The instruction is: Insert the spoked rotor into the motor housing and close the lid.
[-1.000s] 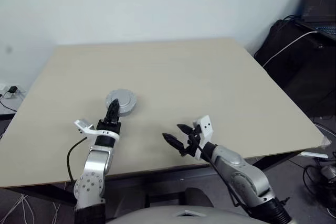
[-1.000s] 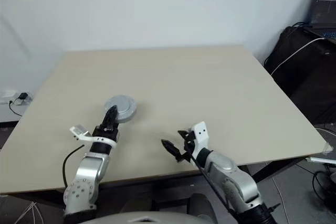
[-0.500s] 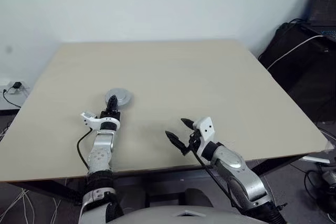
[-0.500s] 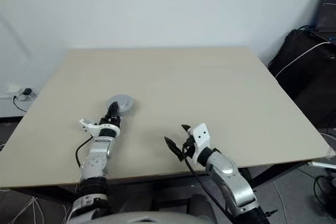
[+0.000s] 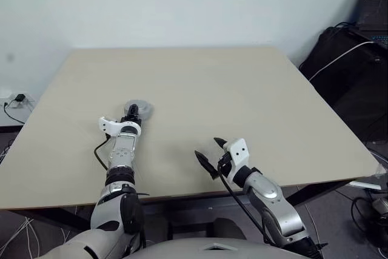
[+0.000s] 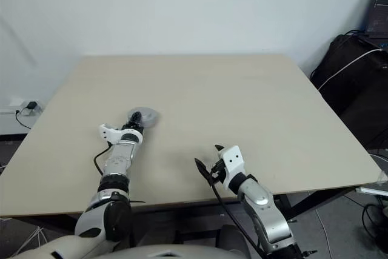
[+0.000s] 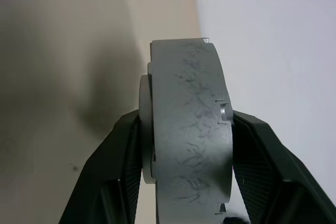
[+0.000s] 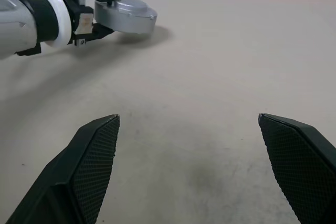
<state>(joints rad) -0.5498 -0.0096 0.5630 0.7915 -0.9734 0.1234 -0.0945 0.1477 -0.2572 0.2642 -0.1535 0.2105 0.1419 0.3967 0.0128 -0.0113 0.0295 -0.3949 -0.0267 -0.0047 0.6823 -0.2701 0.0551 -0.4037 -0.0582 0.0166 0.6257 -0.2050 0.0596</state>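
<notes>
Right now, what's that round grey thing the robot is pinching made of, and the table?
The round grey disc looks like dull metal, matte with fine scratches, though painted plastic is possible. The table looks like smooth pale laminate or wood, with an even beige surface.

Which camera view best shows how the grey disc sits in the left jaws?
The left wrist view: the grey disc stands edge-on, clamped between the two black fingers, with its scratched rim facing the camera. The right wrist view shows its flat top from the side above the table. The eye views show it small, partly behind the left gripper.
</notes>
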